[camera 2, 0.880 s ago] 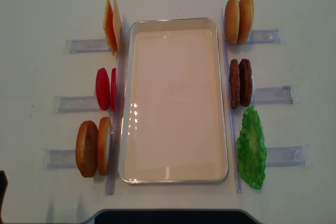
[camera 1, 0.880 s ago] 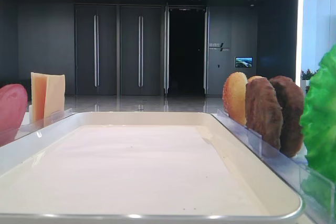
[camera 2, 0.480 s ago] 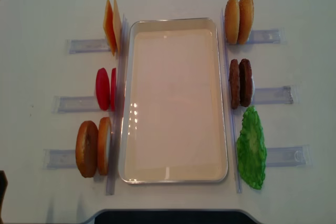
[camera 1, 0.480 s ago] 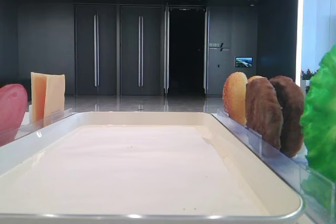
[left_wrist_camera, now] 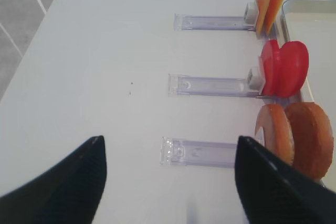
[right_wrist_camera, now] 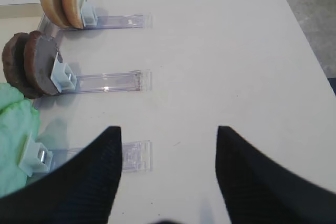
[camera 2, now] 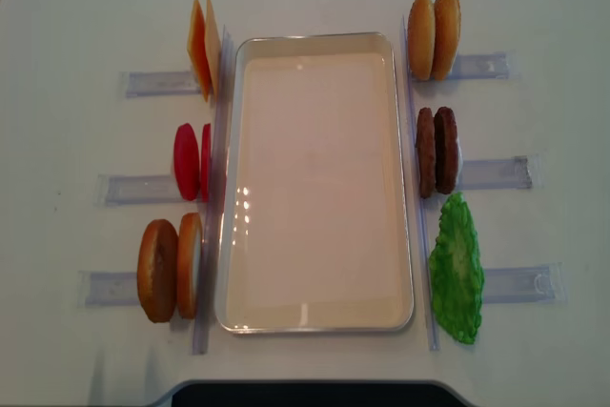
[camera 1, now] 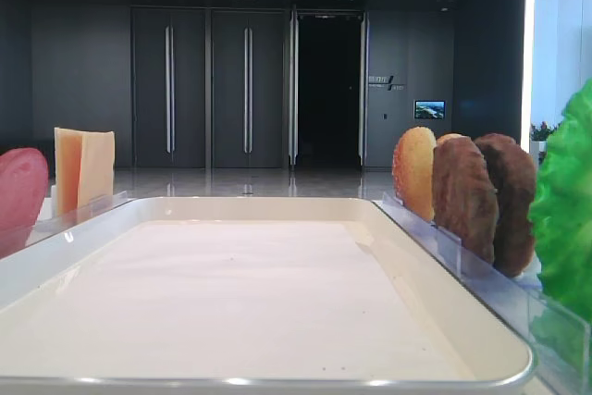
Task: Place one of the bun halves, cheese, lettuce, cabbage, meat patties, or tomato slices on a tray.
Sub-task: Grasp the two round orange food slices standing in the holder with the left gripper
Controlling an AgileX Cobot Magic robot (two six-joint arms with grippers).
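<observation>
Tray (camera 2: 315, 312) dead centre on the white tabletop (camera 2: 86, 16), nothing on it yet. Food upright in clear holders (camera 2: 488, 173) down both sides: cheese (camera 2: 202, 60) far left, tomato slices (camera 2: 191, 161) mid left, bun halves (camera 2: 170, 269) near left; second bun pair (camera 2: 434, 35) far right, patties (camera 2: 437, 151) mid right, lettuce (camera 2: 456, 270) near right. No cabbage in sight.

Left tool (left_wrist_camera: 168, 179) spread wide, empty, high above the tabletop, well left of the near-left buns. Right tool (right_wrist_camera: 168, 169) likewise spread and empty, hanging over the tabletop right of the lettuce holder. Neither touching anything.

Probably the very opening: pick still to come. Best bet, judging from the layout: take the piece nearest the tray in one holder, close across its flat faces, lift straight up clear of the slot before swinging inward, so the neighbouring slice stays standing. Lay flat inside the rim, not on it.

Tabletop plain, matte, uncluttered beyond the holders. From the low view, dark hall behind: tall double doors (camera 1: 208, 90), an open doorway (camera 1: 328, 90), a small lit screen (camera 1: 429, 109).
</observation>
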